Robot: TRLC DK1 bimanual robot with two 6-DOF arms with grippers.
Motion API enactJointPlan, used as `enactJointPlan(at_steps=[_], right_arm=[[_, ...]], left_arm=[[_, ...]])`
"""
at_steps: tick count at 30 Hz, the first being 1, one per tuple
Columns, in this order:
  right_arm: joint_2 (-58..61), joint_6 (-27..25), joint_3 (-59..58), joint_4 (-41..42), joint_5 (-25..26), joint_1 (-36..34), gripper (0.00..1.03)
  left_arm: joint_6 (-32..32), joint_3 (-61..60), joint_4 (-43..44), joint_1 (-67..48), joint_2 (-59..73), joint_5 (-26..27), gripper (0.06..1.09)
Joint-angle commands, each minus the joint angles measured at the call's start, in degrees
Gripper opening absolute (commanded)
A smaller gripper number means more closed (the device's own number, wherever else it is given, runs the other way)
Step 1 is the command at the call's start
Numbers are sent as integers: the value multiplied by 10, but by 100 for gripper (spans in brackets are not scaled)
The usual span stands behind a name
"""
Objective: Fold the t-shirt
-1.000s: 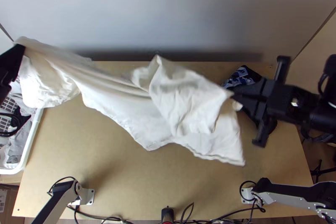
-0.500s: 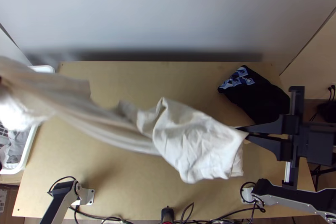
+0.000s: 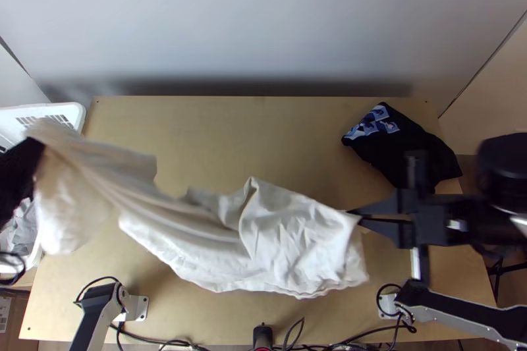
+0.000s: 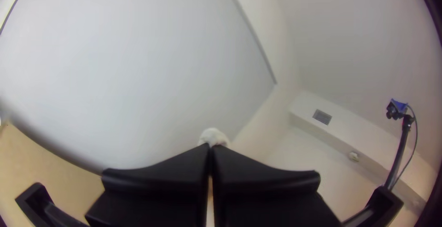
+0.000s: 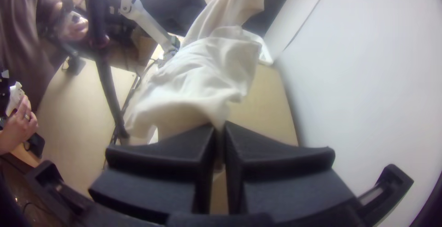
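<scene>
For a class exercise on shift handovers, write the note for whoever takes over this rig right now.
Left gripper: jaws shut on one end of the white t-shirt, near the basket.
Right gripper: jaws shut near its other end.
T-shirt: slung between them, bunched, unspread.
Dark cloth: table's far right.
Done: t-shirt held at both ends; no neat fold.
To do: probably lay flat, then fold.

Pale t-shirt (image 3: pixel 290 245) slung between left gripper (image 3: pixel 36 143) and right gripper (image 3: pixel 356 215); black cloth (image 3: pixel 412 153) on table (image 3: pixel 217 134); white basket (image 3: pixel 79 116) left.
</scene>
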Motion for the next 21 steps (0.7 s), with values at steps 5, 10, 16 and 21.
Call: enactJointPlan(at_steps=[5, 10, 16, 21], right_arm=[[3, -53, -289, 158, -58, -170, 3], [57, -65, -372, 249, -76, -247, 3], [149, -73, -400, 325, -77, -279, 3], [218, -26, -390, 434, -50, -287, 3]], left_arm=[[132, -302, 57, 12, 60, -2, 9], [176, -386, 158, -16, 150, -55, 9], [221, -415, 288, -62, 318, -157, 9], [230, -376, 368, -84, 452, -230, 9]])
